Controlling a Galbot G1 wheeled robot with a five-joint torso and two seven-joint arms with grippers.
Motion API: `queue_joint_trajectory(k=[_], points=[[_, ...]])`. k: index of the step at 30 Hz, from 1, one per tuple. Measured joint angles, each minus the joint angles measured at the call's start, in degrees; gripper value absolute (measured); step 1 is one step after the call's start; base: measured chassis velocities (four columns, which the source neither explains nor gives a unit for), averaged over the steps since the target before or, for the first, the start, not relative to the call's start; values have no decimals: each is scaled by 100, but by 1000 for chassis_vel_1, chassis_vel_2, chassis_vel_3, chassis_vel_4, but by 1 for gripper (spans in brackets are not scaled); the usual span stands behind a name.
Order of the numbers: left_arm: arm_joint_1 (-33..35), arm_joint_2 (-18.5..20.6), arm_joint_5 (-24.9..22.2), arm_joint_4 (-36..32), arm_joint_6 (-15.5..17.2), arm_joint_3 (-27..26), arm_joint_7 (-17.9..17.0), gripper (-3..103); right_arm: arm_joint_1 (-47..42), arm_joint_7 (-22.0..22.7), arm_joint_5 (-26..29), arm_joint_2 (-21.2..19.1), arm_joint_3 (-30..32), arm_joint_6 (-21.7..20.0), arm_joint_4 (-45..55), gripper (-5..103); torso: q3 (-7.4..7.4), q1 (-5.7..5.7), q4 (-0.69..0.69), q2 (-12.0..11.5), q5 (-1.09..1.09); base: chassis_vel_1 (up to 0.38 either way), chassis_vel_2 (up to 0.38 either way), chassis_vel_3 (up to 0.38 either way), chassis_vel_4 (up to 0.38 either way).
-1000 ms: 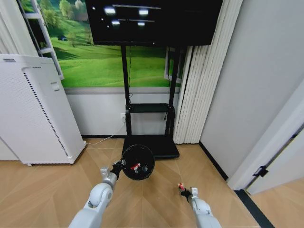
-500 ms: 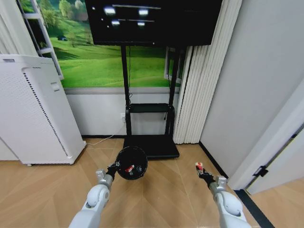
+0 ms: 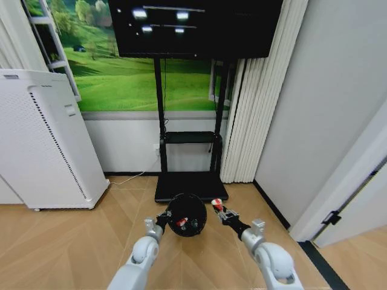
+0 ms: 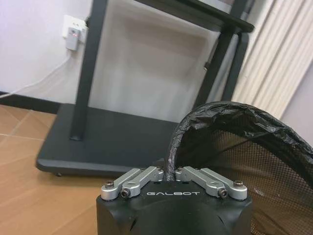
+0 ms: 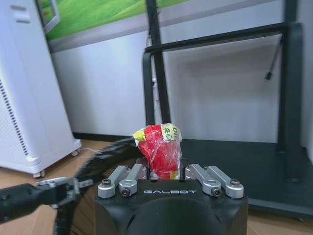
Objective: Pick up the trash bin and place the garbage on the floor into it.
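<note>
The trash bin [image 3: 187, 214] is a small round black mesh basket held above the floor [image 3: 60, 241], its opening facing me. My left gripper [image 3: 163, 219] is shut on its rim; the left wrist view shows the fingers pinching the rim of the trash bin [image 4: 244, 142]. Inside the bin lies a red-and-white wrapper [image 3: 181, 223]. My right gripper [image 3: 217, 208] is shut on another red wrapper [image 3: 216, 204], just to the right of the bin's rim. In the right wrist view this wrapper [image 5: 159, 147] stands up between the fingers, with the bin's rim [image 5: 98, 164] close beside it.
A black TV stand [image 3: 191, 184] with its flat base is right behind the bin. A tall white perforated appliance [image 3: 45, 145] stands at the left. White curtains [image 3: 254, 121] and a grey wall close the right side; a dark strip [image 3: 275, 211] runs along the wall's foot.
The left arm has carried the bin to the right and slightly lower. The right gripper, still holding its wrapper, has swung left from the far right to beside the bin's rim.
</note>
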Motion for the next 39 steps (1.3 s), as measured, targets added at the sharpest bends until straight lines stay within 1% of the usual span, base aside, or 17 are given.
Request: queue_joint_trajectory(k=[4, 6, 7, 9, 10, 13, 14, 16, 17, 19, 20, 23, 28, 31, 33, 36, 39], points=[[-22, -44, 9, 10, -2, 58, -13, 4, 182, 97, -273, 35, -365, 6, -249, 27, 0, 0, 0, 0, 0, 0, 0, 0, 0], [-21, -42, 7, -10, -3, 38, -19, 4, 238, 127, -371, 65, -430, 72, -381, 35, 0, 0, 0, 0, 0, 0, 0, 0, 0], [-21, -42, 7, -10, -3, 38, -19, 4, 238, 127, -371, 65, -430, 72, -381, 35, 0, 0, 0, 0, 0, 0, 0, 0, 0], [7, -13, 4, -38, -4, -15, -18, 4, 230, 143, -386, 76, -425, 57, -396, 45, 0, 0, 0, 0, 0, 0, 0, 0, 0], [7, -13, 4, -38, -4, -15, -18, 4, 230, 143, -386, 76, -425, 57, -396, 45, 0, 0, 0, 0, 0, 0, 0, 0, 0], [30, -19, 4, -50, -3, -42, -12, 4, 189, 137, -393, 54, -383, 36, -330, 61, 0, 0, 0, 0, 0, 0, 0, 0, 0], [30, -19, 4, -50, -3, -42, -12, 4, 189, 137, -393, 54, -383, 36, -330, 61, 0, 0, 0, 0, 0, 0, 0, 0, 0], [19, -37, 3, -51, -3, -31, -10, 4, 161, 140, -404, 37, -348, 34, -280, 73, 0, 0, 0, 0, 0, 0, 0, 0, 0], [19, -37, 3, -51, -3, -31, -10, 4, 161, 140, -404, 37, -348, 34, -280, 73, 0, 0, 0, 0, 0, 0, 0, 0, 0], [-16, -67, 0, -51, -3, -12, -8, 4, 134, 174, -407, 28, -304, 12, -226, 83, 0, 0, -1, 0, 0, 0, 0, 0, 0], [-16, -67, 0, -51, -3, -12, -8, 4, 134, 174, -407, 28, -304, 12, -226, 83, 0, 0, -1, 0, 0, 0, 0, 0, 0], [5, -52, 23, -117, -3, -95, -8, 4, 160, 588, -323, 76, -103, 6, -247, 97, 0, 0, -2, 0, -1, 0, 0, 0, 0], [184, 60, 61, -300, -11, -355, 23, 4, 196, 999, -182, 91, 112, 28, -344, 100, 0, 0, 0, 0, 0, 0, 0, 0, 0], [372, 142, -6, -528, -13, -740, 48, 4, 223, 1384, 8, 87, 288, 66, -448, 100, 0, 0, 0, 0, 1, 0, 0, 0, 0], [409, 149, -43, -574, -13, -819, 28, 4, 238, 1461, 38, 86, 323, 74, -479, 100, 0, 0, 0, 0, 0, 0, 0, 0, 0], [498, 108, -159, -683, -17, -1102, -135, 4, 276, 1772, 136, 80, 416, 132, -611, 100, 0, 0, 0, 0, 0, 0, 0, 0, 0], [507, 16, -242, -705, -39, -1234, -335, 4, 252, 1866, 157, 84, 450, 156, -653, 100, 0, 0, 0, 0, -1, 0, 0, 0, 0]])
